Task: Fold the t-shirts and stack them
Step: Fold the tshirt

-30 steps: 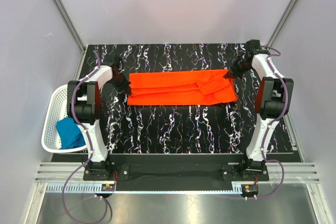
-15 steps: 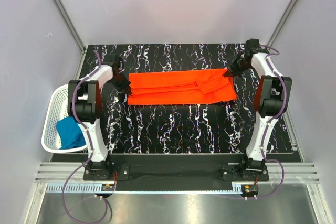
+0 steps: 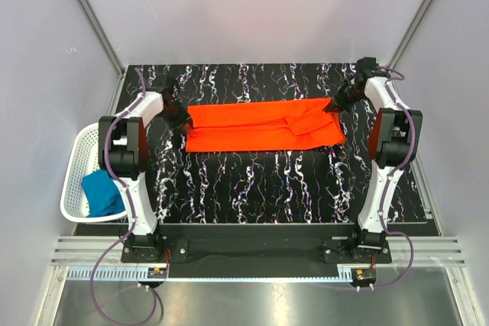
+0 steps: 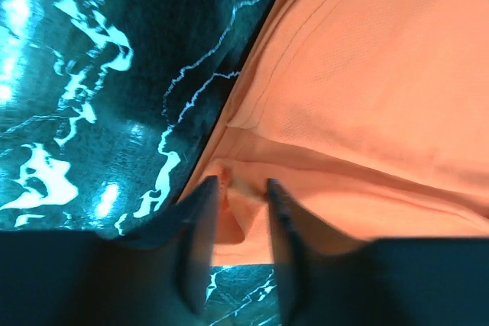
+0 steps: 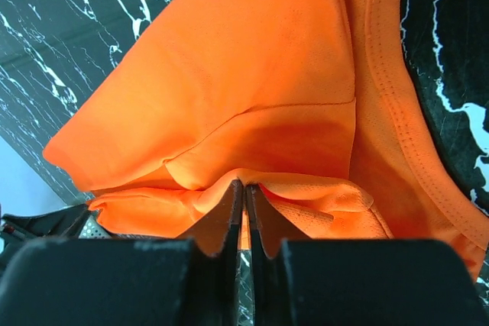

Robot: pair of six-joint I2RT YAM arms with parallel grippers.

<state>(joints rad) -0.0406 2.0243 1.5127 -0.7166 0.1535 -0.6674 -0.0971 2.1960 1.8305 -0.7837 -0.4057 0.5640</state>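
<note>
Left jaws have just parted around the orange t-shirt (image 3: pixel 263 125); right jaws, nearly together, still pinch its other end. Shirt lies folded lengthwise across the bench's (image 3: pixel 252 188) far half. Judged: this fold is laid.

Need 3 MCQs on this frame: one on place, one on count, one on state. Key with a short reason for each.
1. Where is the teal shirt?
A) in the white basket
B) draped over an arm
C) on the floor

2. How many shirts lie on the table?
A) none
B) one
C) two

3. How is the right tool?
A) wide open over bare marble
B) nearly closed, with cloth of the orange shirt between its jaws
C) gripping a handle

Key:
1 A: the top view shows the teal cloth inside the basket at the table's left edge.
2 B: only the orange shirt lies there, spread as a long band.
3 B: the right wrist view shows a thin strip of orange between jaws that almost touch.
</note>
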